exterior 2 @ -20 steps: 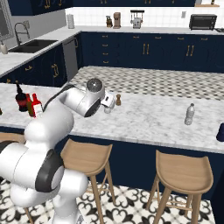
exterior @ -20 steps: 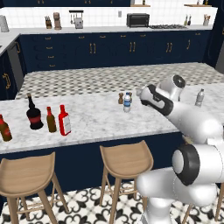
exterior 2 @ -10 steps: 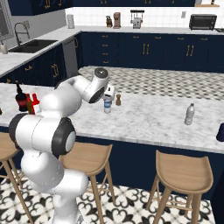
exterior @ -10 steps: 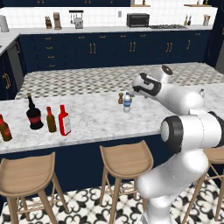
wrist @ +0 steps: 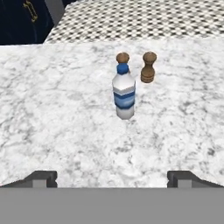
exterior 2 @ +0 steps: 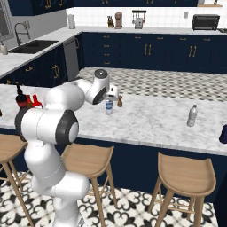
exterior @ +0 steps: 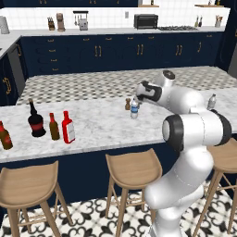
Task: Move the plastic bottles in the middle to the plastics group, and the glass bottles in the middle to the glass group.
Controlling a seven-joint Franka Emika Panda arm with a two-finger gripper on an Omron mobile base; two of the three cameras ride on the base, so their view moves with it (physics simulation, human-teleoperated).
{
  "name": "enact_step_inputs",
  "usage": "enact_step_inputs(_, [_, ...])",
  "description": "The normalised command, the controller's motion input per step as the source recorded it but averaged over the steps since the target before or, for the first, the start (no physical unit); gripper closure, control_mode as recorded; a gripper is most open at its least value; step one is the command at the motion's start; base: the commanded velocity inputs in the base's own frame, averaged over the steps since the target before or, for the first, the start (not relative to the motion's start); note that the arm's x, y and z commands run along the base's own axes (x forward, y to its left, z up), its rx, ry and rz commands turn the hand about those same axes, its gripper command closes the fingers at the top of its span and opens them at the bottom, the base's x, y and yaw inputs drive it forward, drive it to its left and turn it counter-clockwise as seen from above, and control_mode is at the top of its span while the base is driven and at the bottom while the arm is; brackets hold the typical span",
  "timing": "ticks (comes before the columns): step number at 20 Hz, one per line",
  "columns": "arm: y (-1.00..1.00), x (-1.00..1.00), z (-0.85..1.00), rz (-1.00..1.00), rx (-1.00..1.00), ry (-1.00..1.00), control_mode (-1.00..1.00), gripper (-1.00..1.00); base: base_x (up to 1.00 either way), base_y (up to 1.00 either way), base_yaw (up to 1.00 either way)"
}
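Right now my gripper point(wrist: 112, 177) hangs over the marble counter point(wrist: 52, 113) with its jaws spread wide apart, holding nothing; the two finger tips point(wrist: 41, 177) sit at about 7 and 5 o'clock in the hand view. Straight ahead at 12 o'clock stands the blue-labelled water bottle point(wrist: 124, 92), upright, well apart from my tips. Behind it are two small brown shakers point(wrist: 148, 67), one at its 1 o'clock, the other half hidden just past its cap.

From the left base view, my gripper point(exterior: 141, 92) is near the water bottle, at roughly its 1 o'clock. Far off toward 9 o'clock stand the flat red bottle point(exterior: 68, 127), the slim brown bottle point(exterior: 54, 127), the black long-necked bottle point(exterior: 35, 119) and the stout brown bottle point(exterior: 4, 135). The plain clear bottle point(exterior 2: 192, 115) stands out toward 3 o'clock in the right base view.
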Motion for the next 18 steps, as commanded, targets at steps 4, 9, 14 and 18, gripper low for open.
enact_step_inputs(4, [-0.1,0.15,-0.24,-0.03,0.0,-0.05,-1.0,-1.0,0.0,0.0,0.0])
enact_step_inputs(9, [0.04,0.32,-0.15,-0.06,0.0,0.03,-1.0,-1.0,0.0,0.0,0.0])
enact_step_inputs(14, [0.01,0.34,0.0,-0.05,0.0,0.05,-1.0,-1.0,0.0,0.0,0.0])
enact_step_inputs(18, [0.02,0.28,0.0,-0.03,0.0,0.03,-1.0,-1.0,0.0,0.0,0.0])
